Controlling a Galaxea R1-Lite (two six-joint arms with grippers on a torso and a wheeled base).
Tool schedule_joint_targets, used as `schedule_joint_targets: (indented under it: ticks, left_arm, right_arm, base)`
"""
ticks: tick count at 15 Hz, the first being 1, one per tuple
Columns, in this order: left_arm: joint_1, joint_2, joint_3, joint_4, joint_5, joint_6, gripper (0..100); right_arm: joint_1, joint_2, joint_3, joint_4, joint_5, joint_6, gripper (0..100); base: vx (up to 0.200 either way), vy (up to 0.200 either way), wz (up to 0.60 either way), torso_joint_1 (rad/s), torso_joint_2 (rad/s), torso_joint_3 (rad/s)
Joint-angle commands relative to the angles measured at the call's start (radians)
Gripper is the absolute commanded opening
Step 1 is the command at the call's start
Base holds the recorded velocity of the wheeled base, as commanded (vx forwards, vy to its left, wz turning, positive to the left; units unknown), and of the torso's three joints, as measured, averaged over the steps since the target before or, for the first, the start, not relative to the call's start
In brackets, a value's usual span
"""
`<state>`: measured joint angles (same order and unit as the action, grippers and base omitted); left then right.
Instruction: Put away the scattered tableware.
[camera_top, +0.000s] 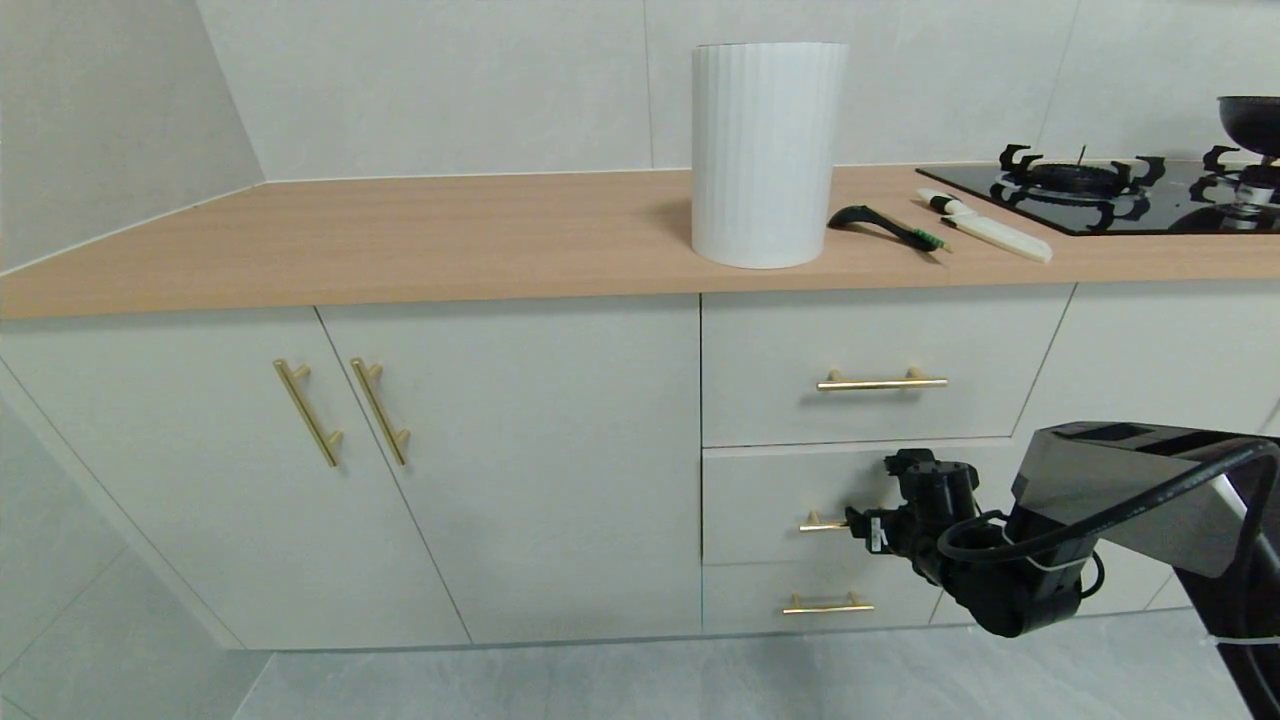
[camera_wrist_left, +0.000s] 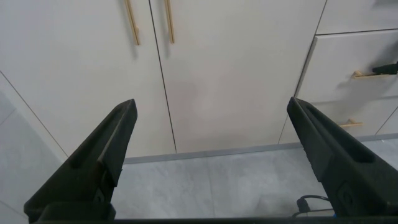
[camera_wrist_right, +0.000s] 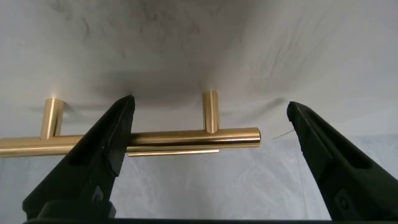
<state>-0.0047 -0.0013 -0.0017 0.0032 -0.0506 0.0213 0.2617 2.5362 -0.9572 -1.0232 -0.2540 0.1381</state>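
- Straddling the middle drawer's handle (camera_wrist_right: 186, 140), the right jaws stand apart, probably to pull it open for the black ladle (camera_top: 885, 225).
- Low by the cabinet doors, the left jaws are apart too, holding nothing.

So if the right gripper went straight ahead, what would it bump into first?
Probably the gold handle of the middle drawer: the open right gripper points at it, though depth is hard to judge.

Splayed claw (camera_wrist_left: 210, 106) before cabinet doors (camera_wrist_left: 236, 74)
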Motion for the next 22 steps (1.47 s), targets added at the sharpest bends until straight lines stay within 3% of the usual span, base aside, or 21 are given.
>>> schedule_joint_targets:
  ticks: [1,4,6,12,14,17,19,22]
  left_arm:
    - [0.0,0.001,0.0,0.0,0.0,0.0,100]
    - [0.0,0.001,0.0,0.0,0.0,0.0,100]
    - [0.0,0.001,0.0,0.0,0.0,0.0,100]
    - [0.0,0.001,0.0,0.0,0.0,0.0,100]
    - [0.0,0.001,0.0,0.0,0.0,0.0,100]
    - [0.0,0.001,0.0,0.0,0.0,0.0,100]
    - [0.0,0.001,0.0,0.0,0.0,0.0,100]
    - [0.0,0.001,0.0,0.0,0.0,0.0,100]
  right_arm:
    - [0.001,-0.008,0.003,0.011,-0.001,0.0,100]
    - [0.007,-0.053,0.046,0.026,-0.001,0.0,100]
    - [0.007,-0.18,0.12,0.138,0.021,-0.02,100]
    - [0.062,-0.583,0.176,0.508,0.096,-0.028,100]
    - [0.096,-0.669,0.183,0.545,0.099,-0.026,100]
    - [0.123,-0.657,0.18,0.508,0.096,-0.017,100]
    - [0.128,-0.556,0.187,0.367,0.079,-0.02,100]
    - [0.133,-0.355,0.172,0.077,-0.025,-0.02,100]
  base:
    - [0.0,0.0,0.0,0.0,0.0,0.0]
    - [0.0,0.0,0.0,0.0,0.0,0.0]
    - [0.0,0.0,0.0,0.0,0.0,0.0]
    - [0.0,0.0,0.0,0.0,0.0,0.0]
    - [0.0,0.0,0.0,0.0,0.0,0.0]
    - [0.0,0.0,0.0,0.0,0.0,0.0]
    - [0.0,0.0,0.0,0.0,0.0,0.0]
    - [0.0,0.0,0.0,0.0,0.0,0.0]
